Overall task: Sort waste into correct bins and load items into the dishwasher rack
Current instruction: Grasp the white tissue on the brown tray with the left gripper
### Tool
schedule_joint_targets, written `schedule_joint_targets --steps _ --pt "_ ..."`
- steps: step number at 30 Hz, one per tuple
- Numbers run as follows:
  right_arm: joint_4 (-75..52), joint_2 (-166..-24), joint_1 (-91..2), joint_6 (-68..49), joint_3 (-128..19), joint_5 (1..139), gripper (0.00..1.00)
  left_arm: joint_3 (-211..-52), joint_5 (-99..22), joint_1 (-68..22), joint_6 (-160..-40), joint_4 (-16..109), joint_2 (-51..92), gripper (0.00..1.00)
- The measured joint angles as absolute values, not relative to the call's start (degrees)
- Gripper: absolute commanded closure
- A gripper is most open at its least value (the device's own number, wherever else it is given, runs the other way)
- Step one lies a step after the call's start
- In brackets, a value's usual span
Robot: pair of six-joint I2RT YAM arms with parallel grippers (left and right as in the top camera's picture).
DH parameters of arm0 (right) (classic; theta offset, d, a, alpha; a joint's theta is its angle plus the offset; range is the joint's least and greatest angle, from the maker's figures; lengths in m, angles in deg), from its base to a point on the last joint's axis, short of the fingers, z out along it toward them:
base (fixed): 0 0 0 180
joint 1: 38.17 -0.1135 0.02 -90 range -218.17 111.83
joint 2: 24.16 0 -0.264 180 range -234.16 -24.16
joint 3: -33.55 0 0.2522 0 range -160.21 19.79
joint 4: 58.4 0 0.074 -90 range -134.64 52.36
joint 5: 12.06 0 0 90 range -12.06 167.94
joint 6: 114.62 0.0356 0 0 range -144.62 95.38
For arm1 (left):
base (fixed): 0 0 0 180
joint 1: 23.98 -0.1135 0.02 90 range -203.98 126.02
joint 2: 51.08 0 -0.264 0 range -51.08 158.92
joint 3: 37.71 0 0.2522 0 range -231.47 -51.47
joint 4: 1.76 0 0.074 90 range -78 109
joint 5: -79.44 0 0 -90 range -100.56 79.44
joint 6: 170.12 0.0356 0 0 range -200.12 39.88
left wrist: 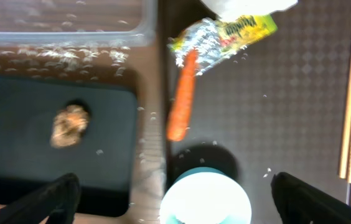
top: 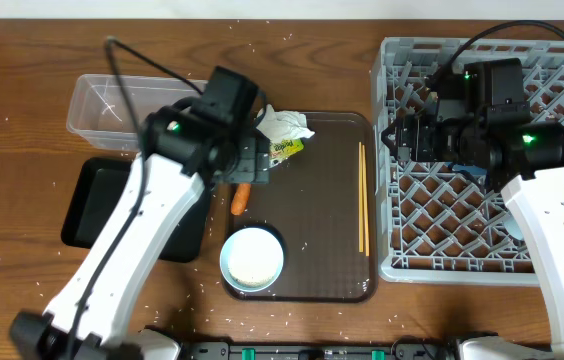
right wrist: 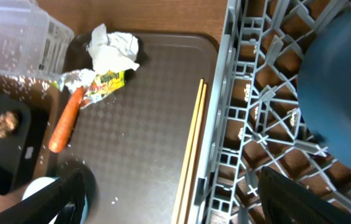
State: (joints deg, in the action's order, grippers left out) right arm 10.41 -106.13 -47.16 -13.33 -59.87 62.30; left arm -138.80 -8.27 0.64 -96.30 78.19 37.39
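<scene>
The left hand point(left wrist: 175, 188) hangs released, fingers spread: brown lump point(left wrist: 70, 124) in the black tray point(left wrist: 14, 143) to its left, carrot point(left wrist: 180, 102) just ahead, white bowl point(left wrist: 205, 200) beneath. The right hand point(right wrist: 174, 186), also released, hovers at the edge of the rack point(right wrist: 250, 143), chopsticks point(right wrist: 194, 137) below it, blue plate point(right wrist: 337, 93) to its right.

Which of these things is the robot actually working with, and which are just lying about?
For the job: tissue, wrapper, carrot, food lump, clear tub, black tray, bowl, chopsticks, blue plate, rack.
Lying about: brown serving tray, wooden table.
</scene>
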Motion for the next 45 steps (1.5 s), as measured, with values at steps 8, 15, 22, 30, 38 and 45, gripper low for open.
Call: schedule_joint_targets --steps 8,15,22,30,38,45 --pt "10.54 -106.18 -47.16 -7.32 -59.87 63.92 0.19 -138.69 -10.66 2.43 -87.84 62.91 45.28 0.12" --pt "12.74 -106.18 -47.16 -5.42 -59.87 64.48 0.19 -138.69 -11.22 2.8 -78.1 49.27 53.45 0.2" --pt "14.51 -106.18 -47.16 -4.41 -59.87 64.57 0.19 -138.69 -10.59 2.8 -73.77 40.03 63.99 0.2" --pt "16.28 -106.18 -47.16 -4.22 -59.87 64.64 0.21 -138.69 -10.52 2.8 -72.81 36.01 69.82 0.38" --pt "16.94 -106.18 -47.16 -4.19 -59.87 64.66 0.21 -138.69 -11.11 2.8 -74.71 36.09 71.13 0.7" --pt "18.75 -106.18 -47.16 -4.19 -59.87 64.66 0.22 -138.74 -13.85 2.82 -75.8 39.44 71.88 0.94"
